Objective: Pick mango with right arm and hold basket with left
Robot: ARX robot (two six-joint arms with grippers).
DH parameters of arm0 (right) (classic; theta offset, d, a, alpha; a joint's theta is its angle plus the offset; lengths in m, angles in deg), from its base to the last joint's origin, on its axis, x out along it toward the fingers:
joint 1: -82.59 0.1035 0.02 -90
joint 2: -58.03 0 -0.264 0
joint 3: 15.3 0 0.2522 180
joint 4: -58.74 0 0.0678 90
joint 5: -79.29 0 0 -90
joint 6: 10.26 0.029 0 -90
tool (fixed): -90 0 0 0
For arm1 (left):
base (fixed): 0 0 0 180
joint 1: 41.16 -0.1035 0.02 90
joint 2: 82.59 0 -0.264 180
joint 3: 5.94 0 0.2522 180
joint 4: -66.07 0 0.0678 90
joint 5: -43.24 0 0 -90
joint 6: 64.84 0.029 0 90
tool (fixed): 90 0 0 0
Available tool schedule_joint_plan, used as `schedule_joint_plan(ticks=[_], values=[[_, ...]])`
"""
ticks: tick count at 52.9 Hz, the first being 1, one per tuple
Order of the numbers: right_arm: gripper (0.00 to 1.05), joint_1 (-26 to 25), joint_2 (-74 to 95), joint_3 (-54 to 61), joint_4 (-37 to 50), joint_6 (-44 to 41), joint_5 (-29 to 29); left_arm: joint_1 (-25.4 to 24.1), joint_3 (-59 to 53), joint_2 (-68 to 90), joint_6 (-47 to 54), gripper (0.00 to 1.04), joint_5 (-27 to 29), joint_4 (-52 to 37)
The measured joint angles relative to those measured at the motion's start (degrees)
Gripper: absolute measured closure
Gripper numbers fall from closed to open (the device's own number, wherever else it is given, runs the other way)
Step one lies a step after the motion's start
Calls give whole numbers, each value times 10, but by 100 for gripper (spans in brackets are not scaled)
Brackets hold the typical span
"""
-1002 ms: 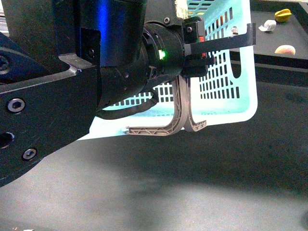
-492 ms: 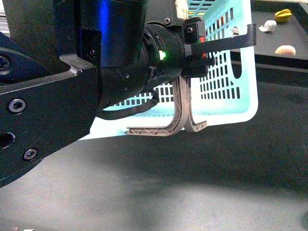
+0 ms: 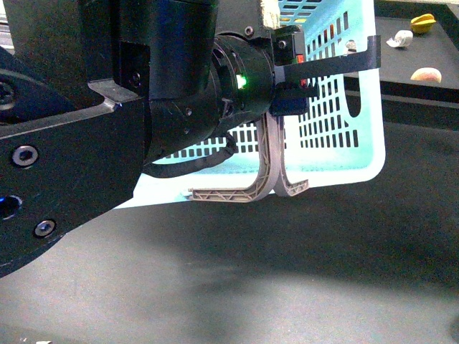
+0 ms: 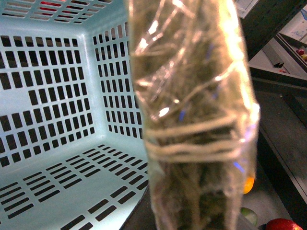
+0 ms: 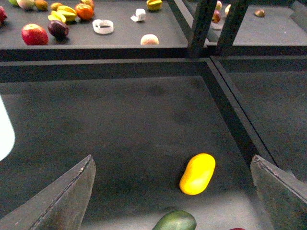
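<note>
Mango [image 5: 197, 173] lies just ahead of our empty, wide-open right claw [image 5: 171, 160], long axis nearly along our reach; left claw [image 3: 326, 63] clamps basket [image 3: 337, 136].

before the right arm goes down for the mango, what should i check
1. Right gripper open and empty: ok.
2. Mango in plain view with nothing on it: ok.
3. Mango centred between the fingers: not ok, it lies nearer one finger.
4. Green fruit clear of the mango: ok, apart but close.
5. Left gripper firmly shut on the basket: cannot tell, the arm hides the contact.
</note>
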Motion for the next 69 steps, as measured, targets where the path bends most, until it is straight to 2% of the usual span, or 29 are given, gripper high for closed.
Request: schedule_joint_plan(ticks=[8, 16, 29, 35, 49, 69], values=[[8, -47, 169, -44, 97, -2, -21, 0, 0, 0, 0, 100, 2, 0], [8, -72, 311, -86, 165, -1, -20, 0, 0, 0, 0, 100, 2, 0], [8, -101, 543, -179, 241, 12, 21, 0, 0, 0, 0, 100, 0, 0], [8, -118, 623, -233, 236, 30, 50, 0, 0, 0, 0, 100, 0, 0], [8, -139, 742, -336, 213, 65, 74, 0, 0, 0, 0, 100, 1, 0], [8, -144, 858, -455, 149, 127, 102, 0, 0, 0, 0, 100, 0, 0]])
